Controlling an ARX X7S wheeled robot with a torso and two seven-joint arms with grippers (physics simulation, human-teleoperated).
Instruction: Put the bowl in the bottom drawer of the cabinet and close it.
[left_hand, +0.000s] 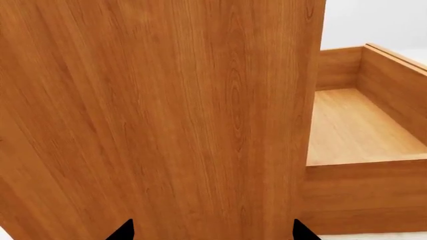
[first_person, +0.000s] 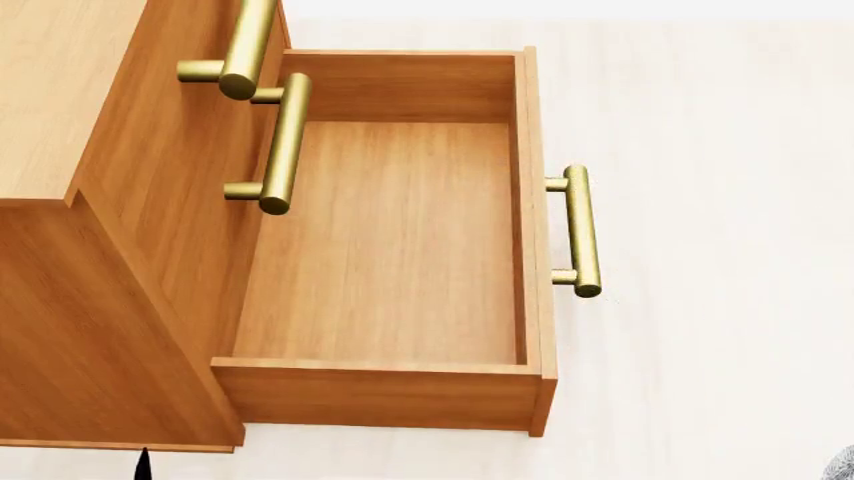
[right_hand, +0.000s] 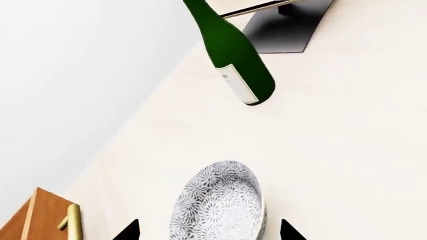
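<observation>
- We look down from the head view on the orange-brown wooden cabinet (first_person: 80, 230); its bottom drawer (first_person: 387, 250), a shallow wooden box with a brass bar handle (first_person: 578, 230), is pulled fully out and holds nothing.
- The small round bowl (right_hand: 220, 207), white-grey with a blue-grey floral pattern, sits on the pale table (right_hand: 333, 150), apart from the drawer, straight ahead of our right pincer (right_hand: 209, 233).
- The right pincer's two dark tips stand spread either side of the bowl, released and not yet touching it.
- Our left pincer (left_hand: 212, 231) faces the cabinet's side panel, tips apart, holding nothing.
- A dark green glass bottle (right_hand: 233, 55) stands further off on the table, clear of the approach.
- To grasp well, we judge we should centre over one side of the rim, descend, and pinch the wall firmly before lifting.
</observation>
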